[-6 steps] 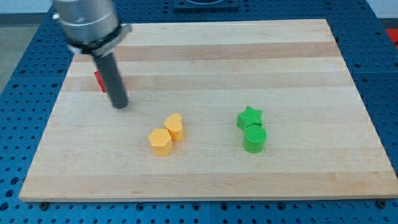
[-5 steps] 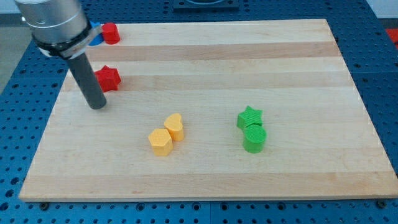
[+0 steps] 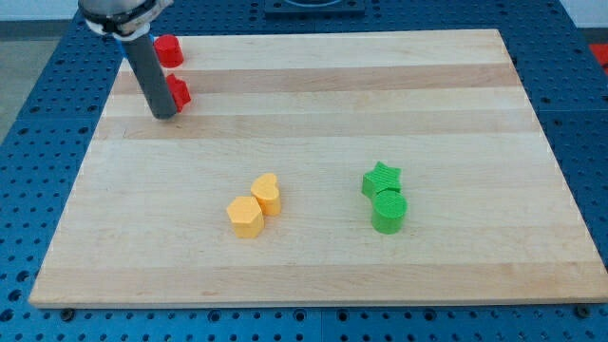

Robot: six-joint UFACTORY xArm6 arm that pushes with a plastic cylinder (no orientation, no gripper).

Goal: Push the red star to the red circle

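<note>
Tip (image 3: 164, 114) of my bare rod, holding nothing, touches the red star (image 3: 178, 92) just to its right, red circle (image 3: 168, 49) beyond, above it.

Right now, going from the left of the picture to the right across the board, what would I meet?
My tip, against the red star, with the red circle just above them → yellow hexagon → yellow heart → green star and green circle, one above the other.

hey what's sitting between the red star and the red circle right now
Nothing: the camera view shows only bare wood between the red star and the red circle.
</note>
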